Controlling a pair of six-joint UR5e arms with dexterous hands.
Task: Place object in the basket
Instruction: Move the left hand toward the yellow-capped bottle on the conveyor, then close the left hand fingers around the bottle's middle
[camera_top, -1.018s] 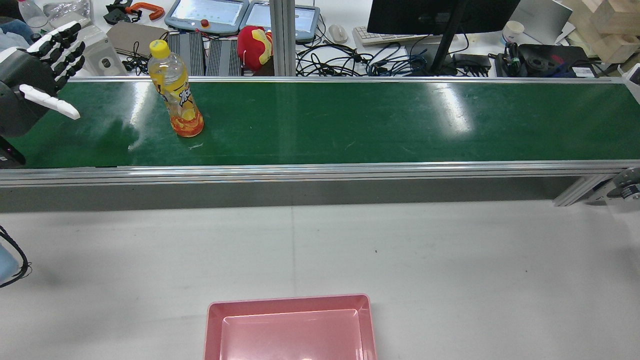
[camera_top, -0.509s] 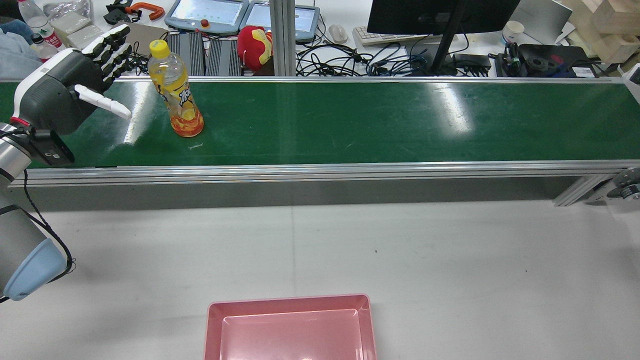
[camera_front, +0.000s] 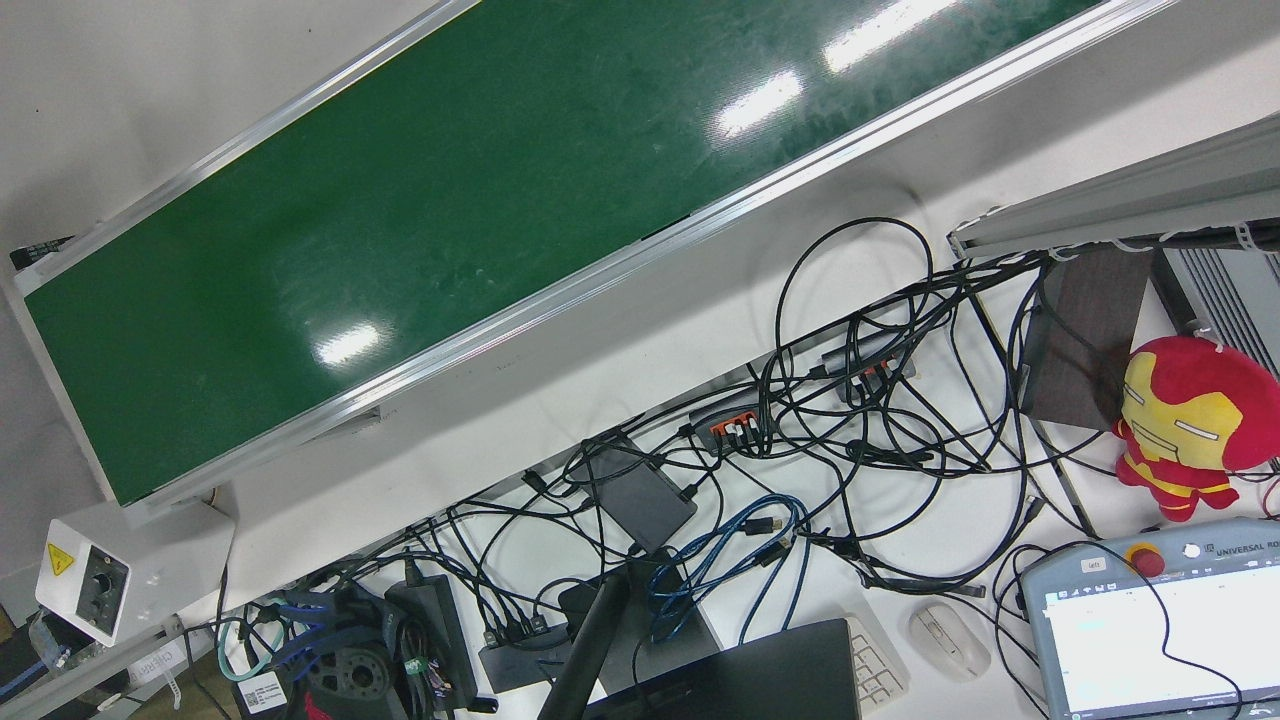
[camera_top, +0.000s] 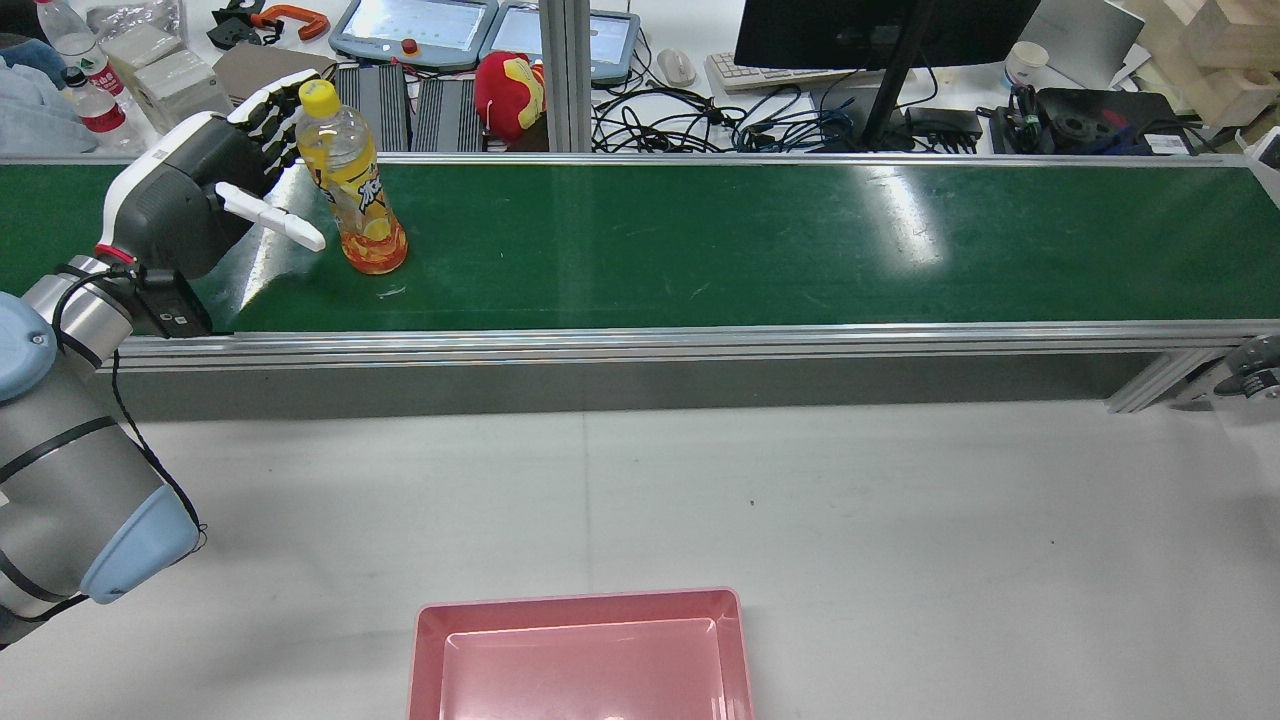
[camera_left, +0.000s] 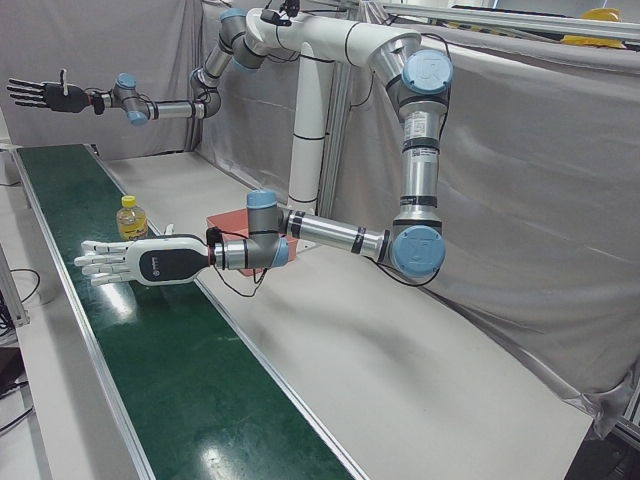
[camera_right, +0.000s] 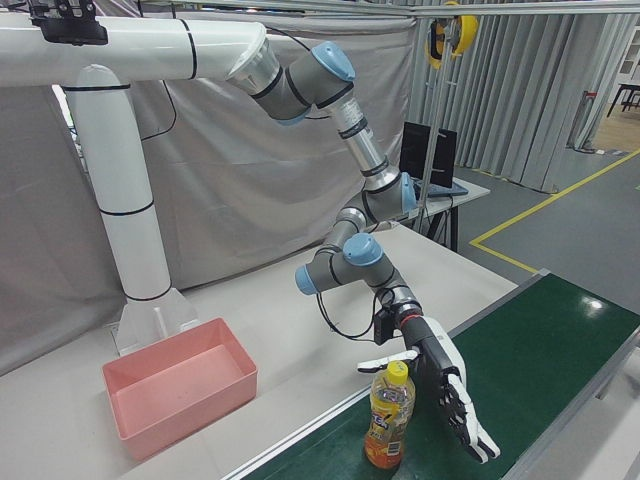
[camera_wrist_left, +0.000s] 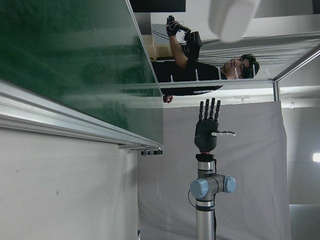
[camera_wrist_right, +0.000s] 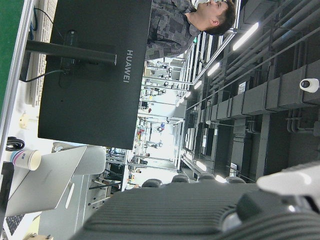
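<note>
Bottle (camera_top: 352, 190) of orange drink with a yellow cap stands upright on the green conveyor belt (camera_top: 700, 245), toward its left end in the rear view. That belt runs the width of the rear view, and the white desk (camera_top: 700, 500) lies before it. At the near edge of the desk sits the pink basket (camera_top: 580, 655), with nothing in it. The rear view shows no right arm; the left-front view shows the right hand (camera_left: 45, 95) held high and far off, fingers spread flat. The front view shows only bare belt and a tangle of cables (camera_front: 850, 400) beside it, with no arm and no bottle.

The left arm (camera_top: 70, 480) reaches from the desk side across the belt's rail, forearm nearly level. The left hand (camera_top: 215, 205) is held out flat, its fingers (camera_right: 470, 425) straight and spread, holding nothing. The bottle stands just beside them. In the right-front view the thumb (camera_right: 388, 360) sits close above the cap; actual contact cannot be told.
</note>
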